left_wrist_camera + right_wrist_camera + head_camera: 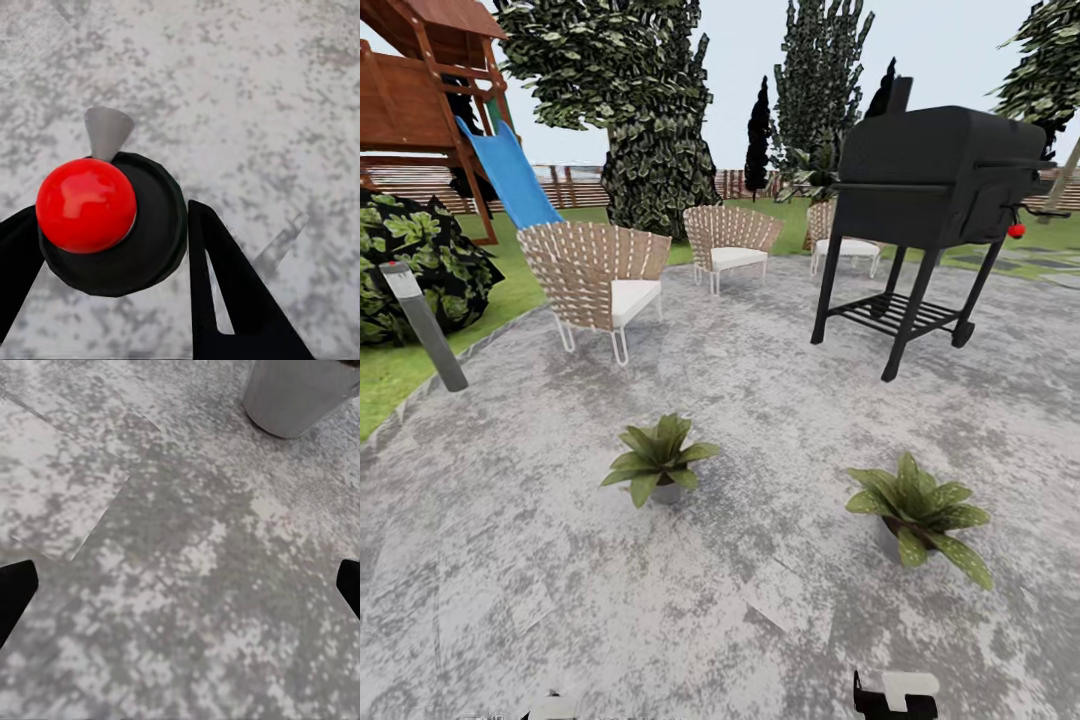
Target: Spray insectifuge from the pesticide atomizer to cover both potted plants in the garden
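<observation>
Left tool [112,225] clamped on the pesticide atomizer [154,225], nozzle aimed at bare patio [760,400]. Right tool [180,585] held wide apart, empty, a grey pot [300,394] just ahead. Pick-up judged done; spraying pending.

Two potted plants [658,460] [920,512] at lower centre and lower right; nozzle to be raised toward them. Nothing stands between.

Further up: chairs [600,280], grill [935,190], lamp post [422,325].

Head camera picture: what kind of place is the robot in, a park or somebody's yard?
Most likely a home back garden. There is a round grey paved patio with wicker chairs and a black barbecue grill, a wooden play set with a blue slide, and a lawn with trees behind.
</observation>
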Motion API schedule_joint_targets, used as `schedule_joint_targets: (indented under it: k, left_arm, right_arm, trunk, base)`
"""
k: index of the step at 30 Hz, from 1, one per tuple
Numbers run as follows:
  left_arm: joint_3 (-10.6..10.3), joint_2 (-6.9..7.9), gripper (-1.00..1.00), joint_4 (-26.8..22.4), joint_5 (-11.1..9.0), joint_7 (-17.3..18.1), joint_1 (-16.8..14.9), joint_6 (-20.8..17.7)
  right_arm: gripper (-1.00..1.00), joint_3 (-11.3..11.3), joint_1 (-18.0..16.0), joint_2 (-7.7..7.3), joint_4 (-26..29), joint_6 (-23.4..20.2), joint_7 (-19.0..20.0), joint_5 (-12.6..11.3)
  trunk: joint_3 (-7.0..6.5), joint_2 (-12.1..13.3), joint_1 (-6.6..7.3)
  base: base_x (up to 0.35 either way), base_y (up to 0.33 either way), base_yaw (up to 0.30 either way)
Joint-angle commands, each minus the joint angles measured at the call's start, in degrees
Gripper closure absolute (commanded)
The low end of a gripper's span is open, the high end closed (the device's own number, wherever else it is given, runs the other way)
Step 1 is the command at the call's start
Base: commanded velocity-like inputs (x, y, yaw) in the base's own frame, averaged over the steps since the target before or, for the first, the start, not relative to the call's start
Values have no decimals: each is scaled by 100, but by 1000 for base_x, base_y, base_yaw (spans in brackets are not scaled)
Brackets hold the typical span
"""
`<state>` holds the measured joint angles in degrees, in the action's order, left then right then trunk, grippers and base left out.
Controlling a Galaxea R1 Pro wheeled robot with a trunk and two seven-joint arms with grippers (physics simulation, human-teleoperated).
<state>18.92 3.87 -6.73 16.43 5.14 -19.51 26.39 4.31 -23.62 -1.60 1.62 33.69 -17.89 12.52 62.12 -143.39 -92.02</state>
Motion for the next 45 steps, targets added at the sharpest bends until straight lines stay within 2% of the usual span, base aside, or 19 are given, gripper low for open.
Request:
schedule_joint_targets:
  k: [1, 18, 24, 29, 32, 34, 35, 36, 37, 38, 39, 40, 42, 43, 44, 45]
  left_arm:
    - [52, 0, 100, 5, 27, 31, -7, 15]
    - [59, 0, 100, 5, 27, 25, -3, 15]
    - [59, 0, 100, 5, 27, 25, -4, 15]
    - [58, 0, 100, 5, 27, 28, -4, 13]
    - [-38, -19, 100, -22, 96, 110, -10, -2]
    - [-179, -1, 100, -29, 240, 172, -52, -3]
    - [-336, 24, 100, -34, 380, 374, -65, -4]
    - [-458, 58, 100, -51, 501, 732, -83, -9]
    - [-503, 108, 100, -87, 552, 1056, -96, -18]
    - [-532, 231, 100, -213, 591, 1629, -109, -47]
    - [-548, 330, 100, -337, 606, 2050, -117, -66]
    - [-563, 425, 100, -504, 621, 2544, -121, -78]
    - [-599, 591, 100, -1058, 687, 3921, -161, -169]
    - [-607, 637, 100, -1251, 764, 4336, -197, -262]
    - [-610, 715, 100, -1519, 998, 4907, -275, -482]
    - [-610, 755, 100, -1673, 1217, 5245, -335, -657]
  right_arm:
    - [-100, 43, -2, 0, -4, 14, -22, 59]
    - [-100, 43, -2, -7, -4, 14, -22, 66]
    - [-100, 35, -2, -94, -13, 14, -22, 84]
    - [-100, 34, -2, -53, -4, 14, -22, 84]
    - [-100, 11, -2, -48, 6, -2, 8, 112]
    - [-100, -59, -2, -58, 15, -3, 30, 135]
    - [-100, -205, -2, -76, 23, -3, 85, 199]
    - [-100, -423, -2, -87, 40, -3, 213, 328]
    - [-100, -603, -2, -96, 85, -3, 341, 453]
    - [-100, -843, -2, -108, 225, -3, 569, 651]
    - [-100, -952, -2, -114, 359, -5, 736, 764]
    - [-100, -1030, -2, -133, 517, -8, 945, 870]
    - [-100, -1139, -5, -212, 961, -14, 1682, 1153]
    - [-100, -1153, -7, -241, 1126, -26, 1986, 1258]
    - [-100, -1165, -9, -299, 1364, -74, 2496, 1426]
    - [-100, -1170, -10, -349, 1512, -136, 2855, 1552]
  trunk:
    - [5, -2, 1]
    - [5, -2, 1]
    - [6, -2, 1]
    - [6, -2, 1]
    - [6, -2, 1]
    - [6, -2, 1]
    - [6, -2, 1]
    - [6, -2, 1]
    - [6, -2, 1]
    - [6, -2, 1]
    - [6, -2, 1]
    - [6, -2, 1]
    - [6, -2, 1]
    - [6, -2, 1]
    - [6, -2, 1]
    - [6, -2, 1]
  base:
    - [0, 0, 279]
    - [45, 0, 275]
    - [90, 0, 36]
    - [25, 0, 1]
    - [0, 0, 0]
    - [0, 0, 0]
    - [0, 0, 0]
    - [0, 0, 0]
    - [0, 0, 0]
    - [0, 0, 0]
    - [0, 0, 0]
    - [0, 0, 0]
    - [0, 0, 0]
    - [0, 0, 0]
    - [0, 0, 0]
    - [0, 0, 0]
